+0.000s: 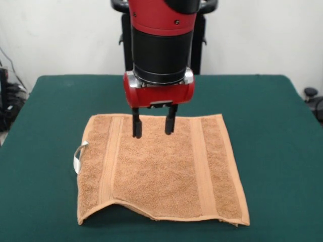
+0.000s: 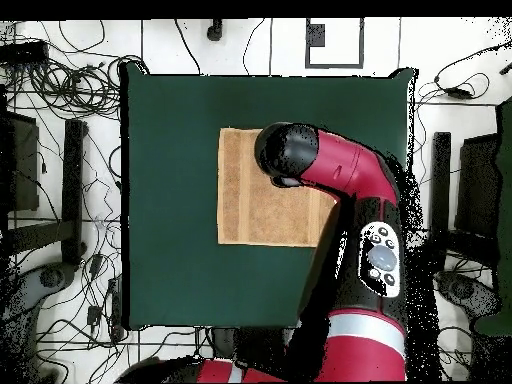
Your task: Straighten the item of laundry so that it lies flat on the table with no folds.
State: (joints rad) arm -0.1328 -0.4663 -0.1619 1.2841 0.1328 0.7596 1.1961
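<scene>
Where the table (image 1: 45, 212) ran closest to the front camera, bare green cloth showed along the bottom edge, and just beyond it lay the near hem of the towel (image 1: 161, 186). That hem was not flat: toward seven o'clock it arched up off the cloth with a dark shadow beneath, but its right half lay on the cloth. Past the hem the towel spread out roughly square near the middle of the table, with two flat woven bands running from the near edge to the far edge. A small white tag (image 1: 78, 157) stuck out from its nine o'clock edge onto the green. The gripper (image 1: 153, 126) hung over the middle to near part of the towel with its two dark fingers (image 1: 136, 126) spread apart and empty, their tips well above the pile. Seen overhead, the red arm (image 2: 345, 170) covered the towel's three o'clock side.
</scene>
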